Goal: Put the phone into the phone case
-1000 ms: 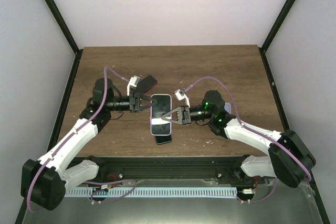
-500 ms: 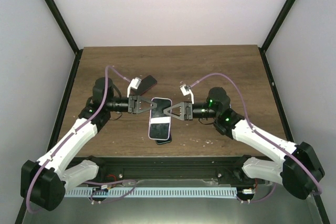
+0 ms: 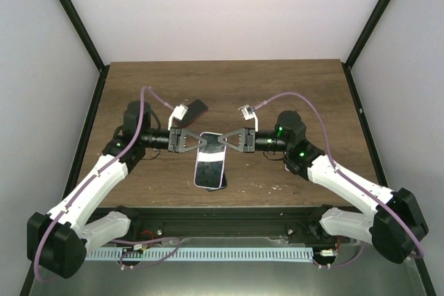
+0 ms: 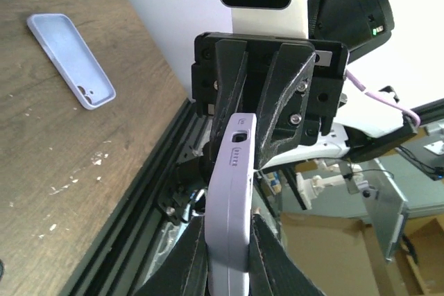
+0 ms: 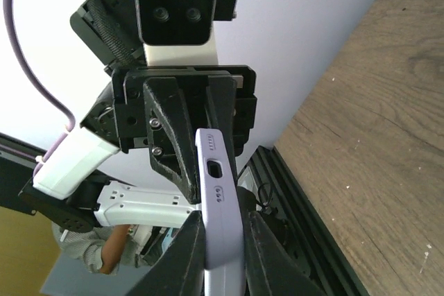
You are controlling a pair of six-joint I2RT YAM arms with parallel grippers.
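The lavender phone case is held above the table's near middle, with the phone's dark screen showing inside its rim. My left gripper and right gripper face each other across its far end, both shut on it. In the left wrist view the case stands edge-on between my left gripper's fingers. In the right wrist view the case is edge-on, port cutout showing, in my right gripper.
A second pale lavender-blue case lies open side up on the wooden table; the top view hides it under the right arm. A dark flat object lies behind the left gripper. A black rail runs along the table's near edge.
The right arm has swung toward the far side, so both grippers now face each other in one line. The cased phone has shifted slightly left and covers most of the dark piece seen beneath it before.
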